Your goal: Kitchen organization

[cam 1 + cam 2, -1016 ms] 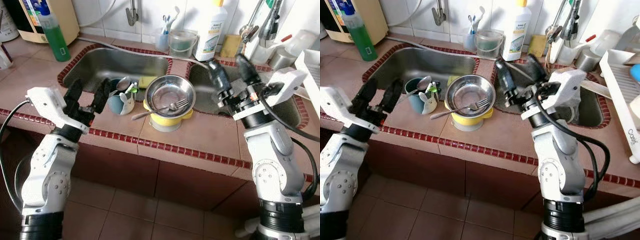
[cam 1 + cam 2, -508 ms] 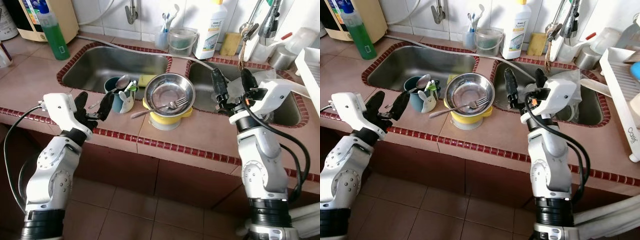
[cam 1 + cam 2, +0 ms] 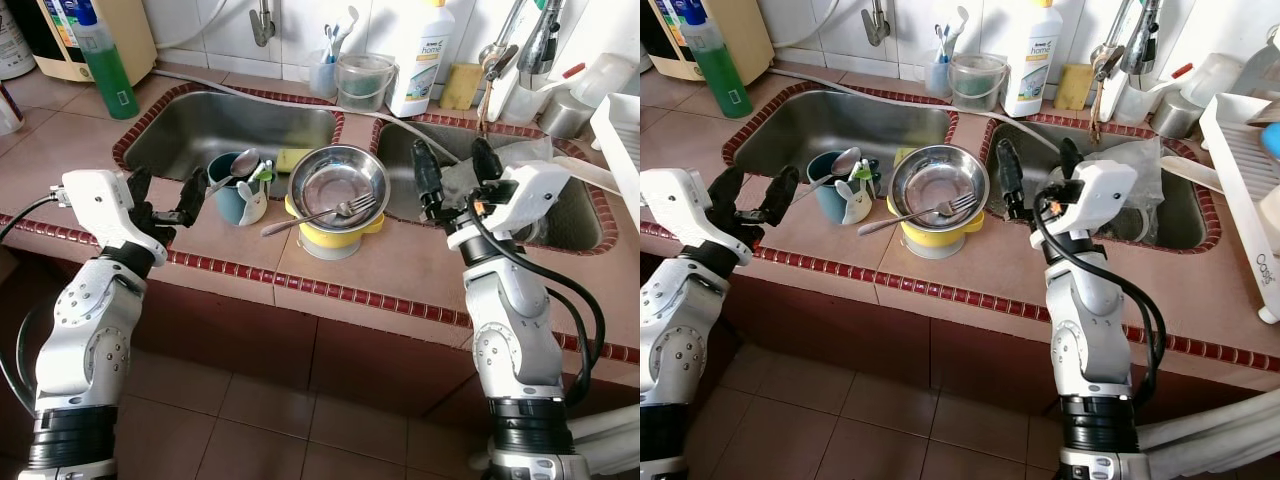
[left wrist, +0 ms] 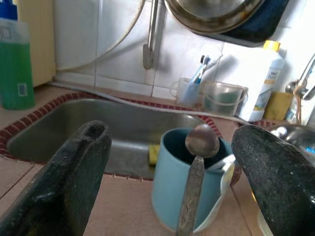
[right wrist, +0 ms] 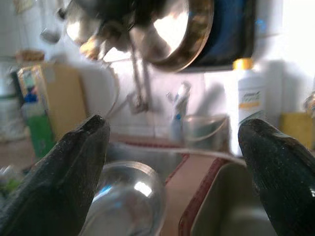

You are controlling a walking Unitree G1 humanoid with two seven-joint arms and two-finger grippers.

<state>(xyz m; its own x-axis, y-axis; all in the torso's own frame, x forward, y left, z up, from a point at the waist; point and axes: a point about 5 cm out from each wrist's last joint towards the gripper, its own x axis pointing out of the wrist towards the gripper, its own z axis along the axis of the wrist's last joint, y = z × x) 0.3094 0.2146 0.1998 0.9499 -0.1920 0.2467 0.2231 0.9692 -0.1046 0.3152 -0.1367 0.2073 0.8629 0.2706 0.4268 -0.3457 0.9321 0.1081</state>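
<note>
grippers have both shifted in the last second. left gripper point(image 3: 165, 198), fingers spread and holding nothing, now sits near the counter's front edge, just left of the blue mug point(image 3: 232, 190) with a spoon point(image 4: 196, 167) standing in it; in the left wrist view the mug lies squarely between the two fingers. compared with half a second ago it has shifted left, slightly away from the mug, but a grasp on the mug or spoon looks like the step in hand, though nothing is touched yet. right gripper point(image 3: 447, 172), fingers also spread and empty, has drawn in leftward from over the right sink point(image 3: 585, 215) and hovers just right of the steel bowl point(image 3: 338, 186), which rests on a yellow dish point(image 3: 335, 238) with a fork point(image 3: 330, 214) lying across it. dishes have not moved between frames; the organising is still at its start.
</note>
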